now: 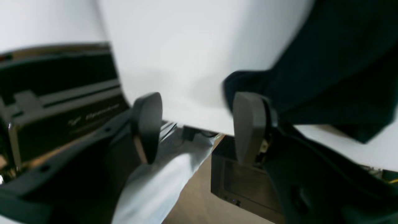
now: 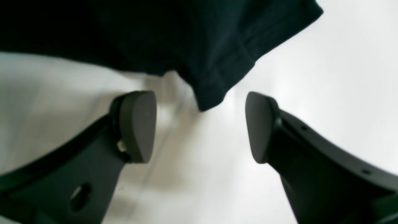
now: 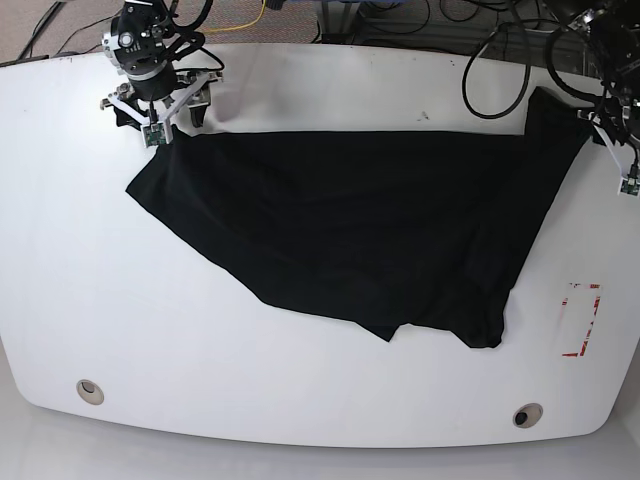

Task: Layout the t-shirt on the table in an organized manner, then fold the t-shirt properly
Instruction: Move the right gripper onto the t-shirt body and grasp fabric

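The black t-shirt (image 3: 370, 235) lies spread but skewed and wrinkled across the middle of the white table (image 3: 120, 330). My right gripper (image 3: 160, 120) is at the shirt's far left corner. In the right wrist view this gripper (image 2: 199, 124) is open, and a corner of the t-shirt (image 2: 211, 90) points down into the gap between its fingers. My left gripper (image 3: 615, 145) is at the shirt's far right end by the table's edge. In the left wrist view it (image 1: 199, 124) is open with nothing between the fingers, and the t-shirt (image 1: 326, 62) bunches right beside its right finger (image 1: 248, 124).
Two round grommet holes (image 3: 90, 391) (image 3: 527, 415) sit near the table's front edge. A red tape mark (image 3: 582, 320) is at the right. Black cables (image 3: 490, 60) hang over the far edge. Below the table edge are dark equipment boxes (image 1: 245, 180) (image 1: 62, 102).
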`<state>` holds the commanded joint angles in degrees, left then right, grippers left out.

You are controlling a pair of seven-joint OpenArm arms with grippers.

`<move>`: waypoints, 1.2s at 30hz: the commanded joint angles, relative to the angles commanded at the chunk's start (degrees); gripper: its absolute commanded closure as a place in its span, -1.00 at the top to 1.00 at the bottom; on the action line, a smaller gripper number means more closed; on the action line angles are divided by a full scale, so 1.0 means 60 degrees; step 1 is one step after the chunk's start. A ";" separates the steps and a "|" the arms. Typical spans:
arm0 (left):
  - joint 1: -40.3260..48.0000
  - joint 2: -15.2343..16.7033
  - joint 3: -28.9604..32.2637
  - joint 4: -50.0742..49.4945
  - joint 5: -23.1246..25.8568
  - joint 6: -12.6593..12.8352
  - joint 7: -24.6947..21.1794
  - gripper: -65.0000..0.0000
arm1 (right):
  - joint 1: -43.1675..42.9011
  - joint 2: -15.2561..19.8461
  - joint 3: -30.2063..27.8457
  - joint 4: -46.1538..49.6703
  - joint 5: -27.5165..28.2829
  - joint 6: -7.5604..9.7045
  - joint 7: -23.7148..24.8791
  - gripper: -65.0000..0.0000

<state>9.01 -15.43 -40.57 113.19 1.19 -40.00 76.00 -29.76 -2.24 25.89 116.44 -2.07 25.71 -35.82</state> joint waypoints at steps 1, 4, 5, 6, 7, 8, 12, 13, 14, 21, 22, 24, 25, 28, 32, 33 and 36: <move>-0.0132 -0.0132 -0.0103 0.0000 -0.0015 0.0000 0.0000 0.07 | 0.0059 -0.0117 0.0220 0.0000 -0.0015 0.0029 0.0147 0.32; -0.0337 -0.0293 -0.0278 -0.0015 -0.0015 0.0000 0.0000 0.07 | 0.0234 -0.0264 0.0440 0.0000 0.0000 0.0059 0.0293 0.32; -0.0381 -0.0293 -0.0337 -0.0015 -0.0015 0.0000 0.0000 0.07 | 0.0293 -0.0264 0.0484 0.0000 0.0029 0.0059 0.0293 0.32; -0.0440 -0.0308 -0.0396 0.0000 -0.0029 0.0000 0.0000 0.07 | 0.0381 -0.0264 0.0498 -0.0015 0.0059 0.0059 0.0293 0.32; -0.0557 -0.0308 -0.0425 0.0000 -0.0029 0.0000 0.0000 0.07 | 0.0469 -0.0249 0.0498 -0.0015 0.0059 0.0059 0.0293 0.32; -0.0718 -0.0322 -0.0454 0.0000 -0.0029 0.0000 0.0000 0.07 | 0.0630 -0.0249 0.0469 -0.0015 0.0059 0.0073 0.0293 0.32; -0.1245 -0.0308 -0.0513 0.0000 -0.0029 0.0000 0.0000 0.06 | 0.1319 -0.0234 0.0410 -0.0103 0.0073 0.0088 0.0293 0.32; -0.1363 -0.0308 -0.0484 0.0000 -0.0015 0.0000 0.0000 0.06 | 0.1568 -0.0234 0.0308 -0.0147 0.0073 0.0088 0.0293 0.33; -0.1407 -0.0308 -0.0484 0.0000 -0.0015 0.0000 0.0015 0.06 | 0.1714 -0.0234 0.0249 -0.0176 0.0073 0.0117 0.0293 0.33; -0.2007 -0.0073 -0.0440 0.0000 -0.0015 0.0000 0.0029 0.06 | 0.3399 -0.0220 -0.0454 -0.0806 -0.0015 0.1026 0.0278 0.33; -0.2051 0.0000 -0.0410 0.0000 0.0000 0.0000 0.0029 0.06 | 0.3604 -0.0205 -0.0557 -0.0952 -0.0015 0.1099 0.0278 0.33; -0.2183 0.0044 -0.0293 0.0015 0.0015 0.0000 0.0029 0.06 | 0.4015 -0.0029 -0.0791 -0.1289 -0.0015 0.1143 0.0278 0.33; -0.2198 0.0044 -0.0190 0.0015 0.0029 0.0000 0.0029 0.06 | 0.4234 0.0059 -0.0952 -0.1495 -0.0015 0.1143 0.0278 0.33; -0.2212 0.0044 0.0000 0.0015 0.0029 0.0000 0.0029 0.06 | 0.4777 0.0278 -0.1436 -0.2125 -0.0015 0.1099 0.0278 0.33; -0.2198 0.0117 0.0278 0.0015 0.0015 0.0000 0.0029 0.06 | 0.5685 0.0513 -0.1993 -0.3297 -0.0015 0.1084 0.0278 0.33; -0.2198 0.0161 0.0322 0.0015 0.0015 0.0000 0.0029 0.06 | 0.5832 0.0542 -0.2051 -0.3502 -0.0015 0.1084 0.0278 0.33; -0.2183 0.0484 0.0469 0.0015 0.0029 0.0000 0.0015 0.06 | 0.6623 0.0689 -0.2359 -0.4586 -0.0015 0.1158 0.0308 0.33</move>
<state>-4.09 -12.53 -37.76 113.27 1.36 -40.00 76.09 9.98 1.89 11.74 88.92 -2.15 32.66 -33.98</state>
